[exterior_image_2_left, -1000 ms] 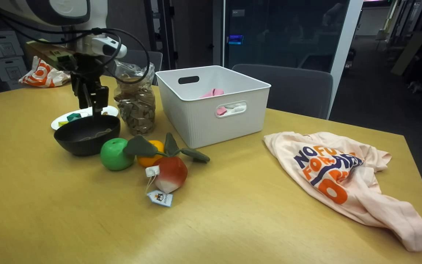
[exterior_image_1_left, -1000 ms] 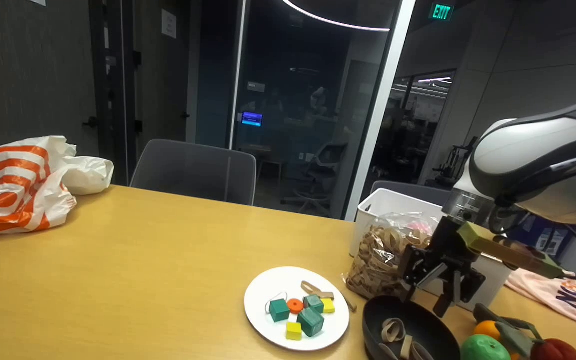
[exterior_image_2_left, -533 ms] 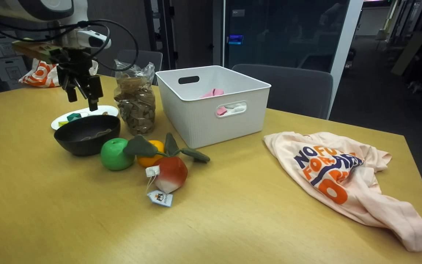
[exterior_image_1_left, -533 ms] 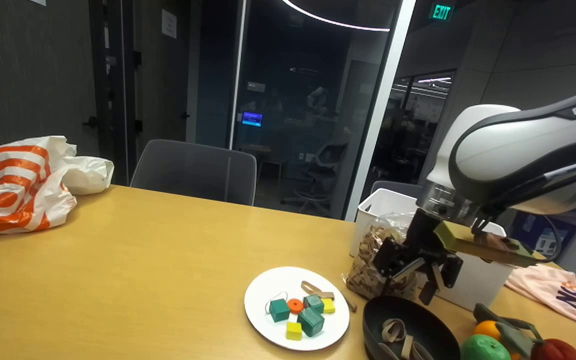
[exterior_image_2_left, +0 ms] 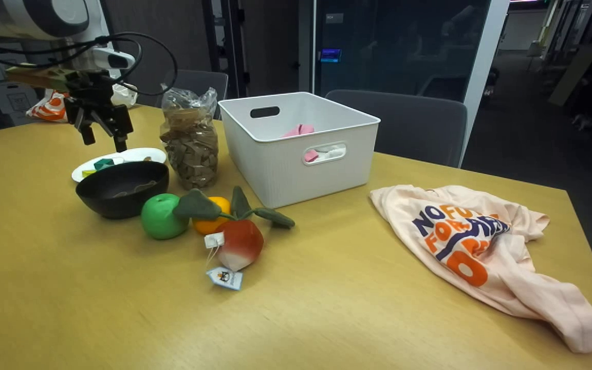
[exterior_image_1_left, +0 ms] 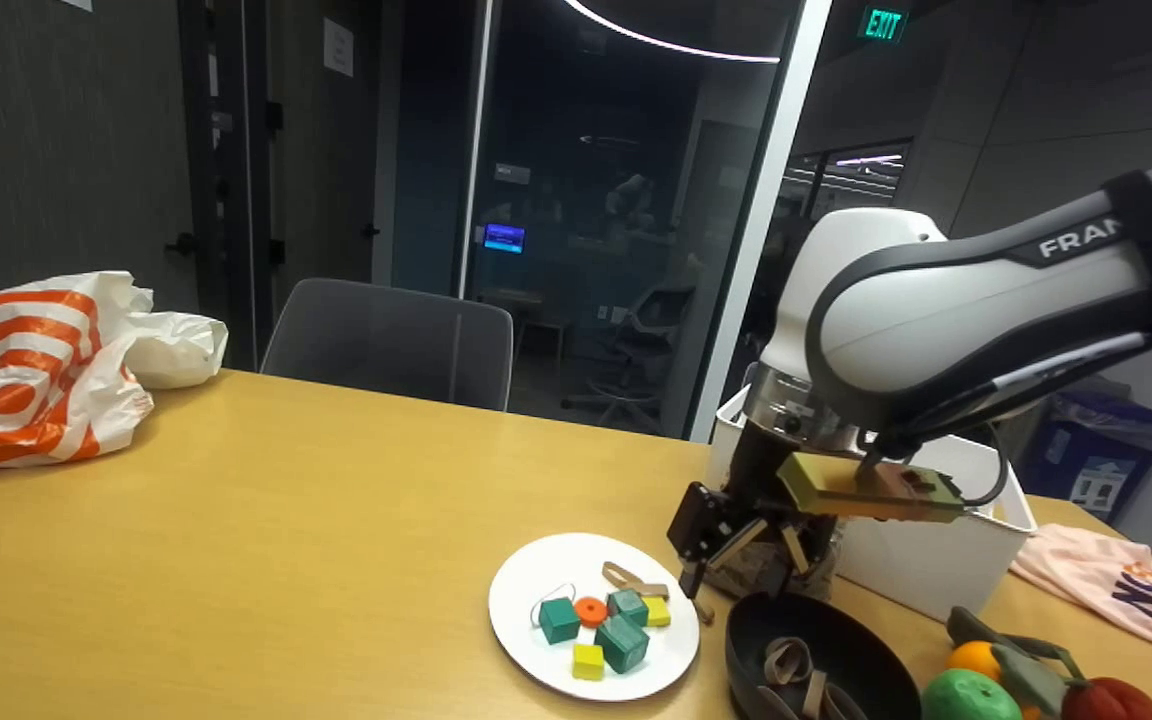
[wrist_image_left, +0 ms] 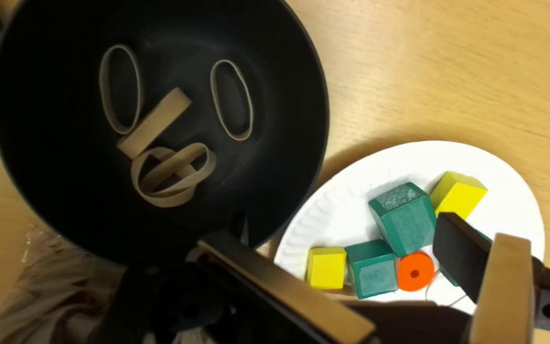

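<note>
Nearest in an exterior view, a red toy vegetable (exterior_image_2_left: 242, 245) with dark leaves lies on the yellow table (exterior_image_2_left: 327, 313), a paper tag (exterior_image_2_left: 225, 278) strung to it. Just behind is an orange fruit (exterior_image_2_left: 214, 210), with a green apple (exterior_image_2_left: 164, 216) to the left; well apart to the right lies a crumpled pink shirt (exterior_image_2_left: 460, 241).

Slightly farther and left of the apple, the black bowl (exterior_image_2_left: 121, 203) stands upright; the wrist view shows several tan rubber bands (wrist_image_left: 155, 123) inside it, some overlapping. Right behind the bowl is the white plate (exterior_image_1_left: 576, 560), bearing three green blocks (exterior_image_1_left: 558, 622), two yellow blocks (exterior_image_1_left: 588, 662), an orange ring (exterior_image_1_left: 591, 612) and a tan loop (exterior_image_1_left: 654, 591).

The gripper (exterior_image_2_left: 105, 144) hangs above the plate, close to the bowl's far side. Its fingers (wrist_image_left: 463, 260) are spread wide apart, holding nothing.

Right of the plate, a clear bag (exterior_image_2_left: 190, 149) packed with brown bands stands upright; farther right is a white bin (exterior_image_2_left: 321, 174) with pink cloth (exterior_image_2_left: 298, 131) inside. At the far left rests a red-and-white shopping bag (exterior_image_2_left: 49, 108), and a grey chair (exterior_image_2_left: 399, 128) stands behind the bin.
</note>
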